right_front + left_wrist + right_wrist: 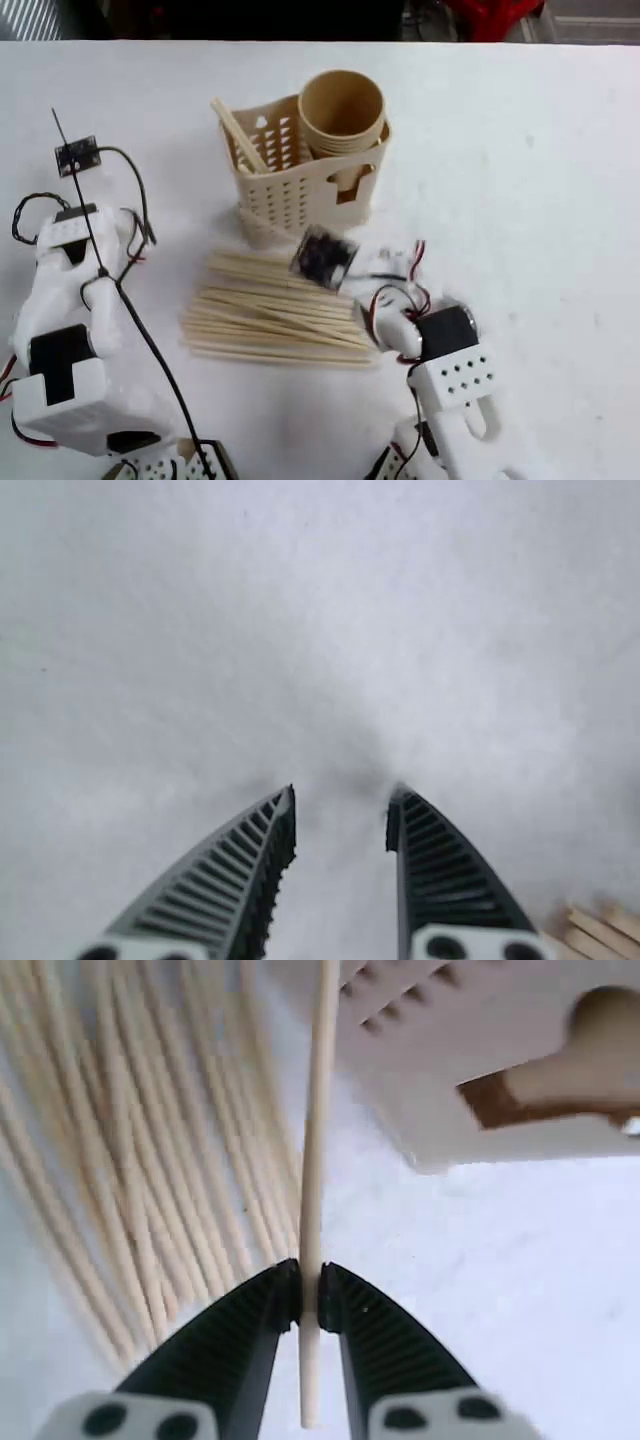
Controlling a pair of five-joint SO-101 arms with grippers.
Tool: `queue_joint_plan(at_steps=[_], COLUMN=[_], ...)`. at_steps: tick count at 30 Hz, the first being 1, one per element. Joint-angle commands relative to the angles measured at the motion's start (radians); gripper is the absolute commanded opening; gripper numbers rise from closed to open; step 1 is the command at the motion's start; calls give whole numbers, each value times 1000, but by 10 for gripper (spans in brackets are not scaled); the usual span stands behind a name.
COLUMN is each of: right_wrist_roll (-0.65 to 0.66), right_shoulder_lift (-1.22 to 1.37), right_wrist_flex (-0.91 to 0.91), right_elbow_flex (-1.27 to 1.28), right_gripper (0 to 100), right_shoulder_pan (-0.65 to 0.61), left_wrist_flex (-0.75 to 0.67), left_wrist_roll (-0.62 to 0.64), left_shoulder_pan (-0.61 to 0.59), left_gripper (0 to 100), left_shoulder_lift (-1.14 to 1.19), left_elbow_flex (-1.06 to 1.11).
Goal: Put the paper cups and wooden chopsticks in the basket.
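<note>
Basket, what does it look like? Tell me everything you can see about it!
The basket is cream, plastic-looking, with rows of small holes in its walls and a keyhole-shaped cutout in one side. It stands upright on the white table. Stacked paper cups sit in one part; a few chopsticks lean in the other.

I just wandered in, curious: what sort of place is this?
Likely a robotics lab bench, not a kitchen: left arm and right arm with bare wires, on a plain white table, practising with chopsticks and a basket.
</note>
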Motion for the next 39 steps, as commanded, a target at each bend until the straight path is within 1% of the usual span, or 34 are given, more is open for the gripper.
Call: queue_joint_plan(at_steps=[1, 4, 7, 10, 12, 15, 20, 23, 26, 28, 32, 35, 37, 39], right_wrist_roll=[-149, -158, -150, -66, -44, 21, 37, 37, 35, 32, 32, 32, 5, -66], right_shoulder_lift=[-8, -2, 73, 211, 321, 486, 662, 679, 668, 653, 593, 524, 496, 506], right_wrist_flex=[7, 82, 120, 77, 27, -24, -61, -59, -36, -27, -36, -96, -131, -113], right_elbow_flex=[-209, -279, -250, -173, -132, -110, -112, -109, -106, -106, -114, -114, -130, -170], right_gripper=[16, 16, 16, 16, 16, 16, 19, 42, 123, 158, 146, 108, 70, 83], right_shoulder_pan=[-62, -127, -153, -154, -147, -124, -127, -127, -127, -128, -128, -154, -213, -282], left_wrist_flex=[-18, -18, -18, -18, -18, -18, -18, -18, -18, -18, -18, -18, -18, -18], left_wrist_roll=[8, 8, 8, 8, 8, 8, 8, 8, 8, 8, 8, 8, 8, 8], left_shoulder_pan=[8, 8, 8, 8, 8, 8, 8, 8, 10, 10, 12, 12, 12, 12], left_gripper=[168, 168, 168, 168, 168, 168, 168, 168, 168, 168, 168, 168, 168, 168], left_shoulder_lift=[-2, -2, -2, -2, -2, -2, -2, -2, -2, -2, -2, -2, -2, -2], left_elbow_flex=[-11, -9, -9, -9, -9, -9, -9, -9, -9, -9, -9, -9, -11, -11])
